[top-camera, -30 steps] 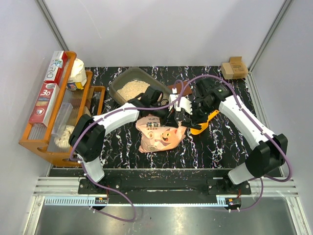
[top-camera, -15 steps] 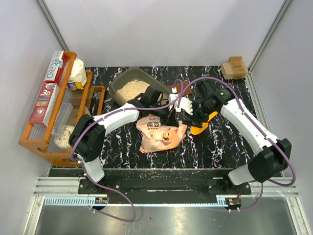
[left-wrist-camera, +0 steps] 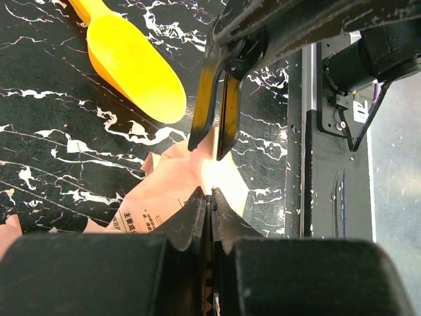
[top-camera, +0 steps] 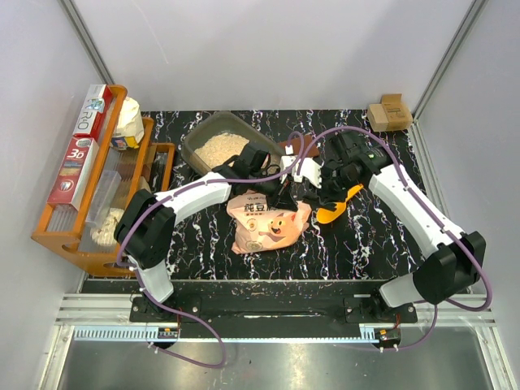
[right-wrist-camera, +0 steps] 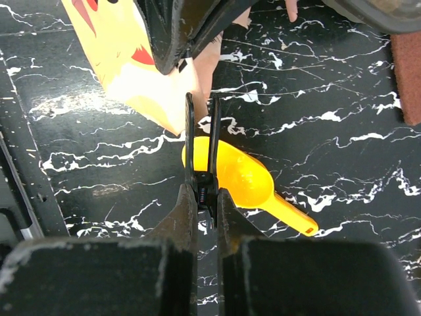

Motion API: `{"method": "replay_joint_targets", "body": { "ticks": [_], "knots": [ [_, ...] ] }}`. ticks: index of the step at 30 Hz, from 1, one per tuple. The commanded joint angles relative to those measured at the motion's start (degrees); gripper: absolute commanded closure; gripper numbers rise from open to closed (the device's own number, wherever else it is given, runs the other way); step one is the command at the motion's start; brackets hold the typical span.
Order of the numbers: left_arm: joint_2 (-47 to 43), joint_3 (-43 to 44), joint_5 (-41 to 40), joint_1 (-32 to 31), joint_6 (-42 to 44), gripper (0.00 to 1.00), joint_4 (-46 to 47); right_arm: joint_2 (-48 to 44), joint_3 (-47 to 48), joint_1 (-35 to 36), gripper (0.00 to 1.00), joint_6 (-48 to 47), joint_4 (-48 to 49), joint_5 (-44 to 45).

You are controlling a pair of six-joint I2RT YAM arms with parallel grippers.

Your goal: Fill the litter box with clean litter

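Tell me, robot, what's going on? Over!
Left gripper, right gripper shut on pig-printed bag. Litter box holds some litter. Yellow scoop beside bag.

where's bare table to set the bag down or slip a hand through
Bare: the strip of table in front of the pink bag; the near-right area past the scoop; the far-right stretch in front of the cardboard box. Crowded: mid-table, where the left gripper and right gripper meet at the bag, between litter box and scoop.

Lab cell: white panels (top-camera: pixel 244 49), aluminium rail (top-camera: pixel 89 309).
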Motion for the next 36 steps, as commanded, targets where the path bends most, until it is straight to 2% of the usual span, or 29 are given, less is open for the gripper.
{"method": "replay_joint_targets", "body": {
  "ticks": [1, 11, 17, 20, 24, 36],
  "knots": [
    [-1.76, 0.02, 1.83, -0.42, -0.72, 0.98, 5.91, 0.62, -0.1, -0.1, 1.0, -0.65, -1.78, -3.74],
    [-1.58, -0.07, 1.66, -0.33, -1.34, 0.97, 6.7, 2.73, 0.25, -0.1, 1.0, -0.74, -2.66, -3.21],
    [-1.93, -0.85, 0.96, 0.46, -2.39, 0.86, 7.32, 3.44, 2.27, 0.6, 1.0, -2.06, -6.0, -5.24],
    [-2.55, -1.82, 1.04, 1.43, -2.13, 0.74, 6.71, 3.44, 2.8, 1.31, 1.0, -2.41, -6.79, -5.07],
    [-4.74, -3.14, 1.04, 3.01, 0.15, 0.66, 3.89, 3.35, 3.59, 1.84, 1.0, -2.59, -6.62, -4.1],
    [-11.51, -10.44, -0.45, 4.24, 7.36, 0.62, -3.58, 5.02, 6.67, 4.21, 1.0, -3.73, -7.5, -2.43]
  ]
}}
